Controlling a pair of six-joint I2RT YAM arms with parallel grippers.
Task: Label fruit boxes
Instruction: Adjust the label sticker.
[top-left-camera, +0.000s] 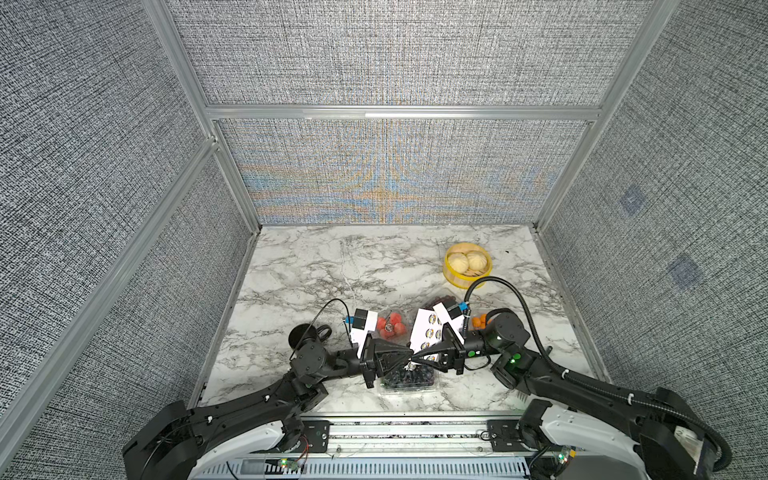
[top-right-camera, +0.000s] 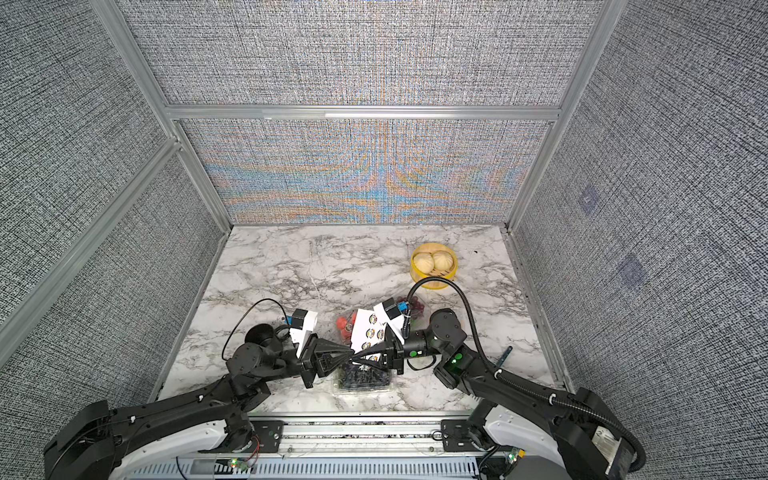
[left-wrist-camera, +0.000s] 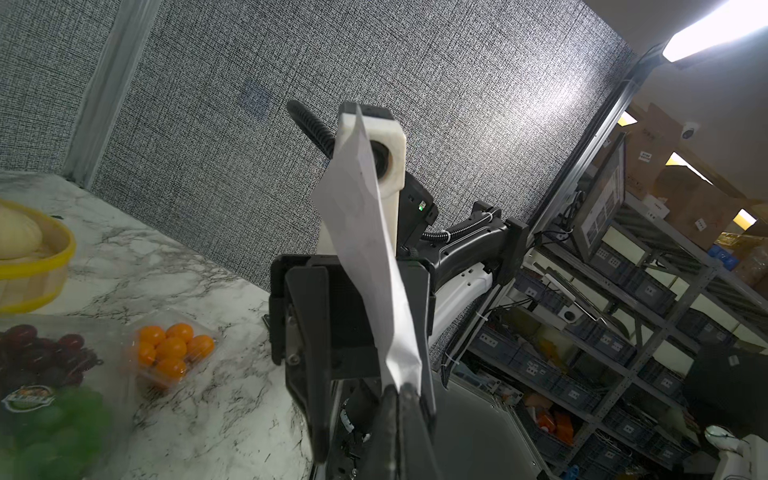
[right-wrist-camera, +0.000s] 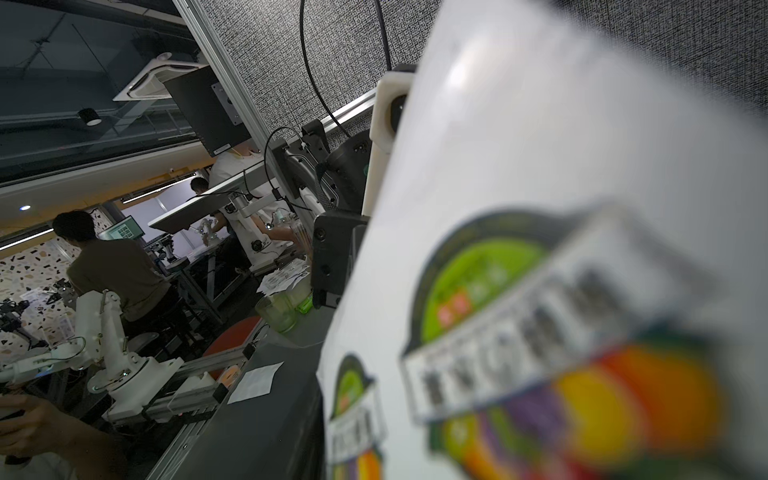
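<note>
The two arms meet tip to tip above the dark-purple grape box (top-left-camera: 409, 379): left gripper (top-left-camera: 411, 360) clenched on the sticker sheet (top-left-camera: 428, 332), right gripper (top-left-camera: 417, 360) grip unclear. Four fruit boxes: red-fruit box (top-left-camera: 390, 324), orange-fruit box (left-wrist-camera: 172, 349), purple-and-green grape box (left-wrist-camera: 45, 399); one steamer basket (top-left-camera: 467, 279), two buns

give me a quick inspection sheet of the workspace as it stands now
surface: marble table, far half mostly bare
job's things: red fruit box, orange fruit box, mixed grape box with a label on it, dark grape box under the grippers
clutter: yellow steamer basket with buns, far right; sticker sheet held up off the table
grippers: left gripper shut on the sheet's edge; right gripper meets it tip to tip, grip unclear
cables: black hose arching over the right arm
surroundings: grey fabric walls
</note>
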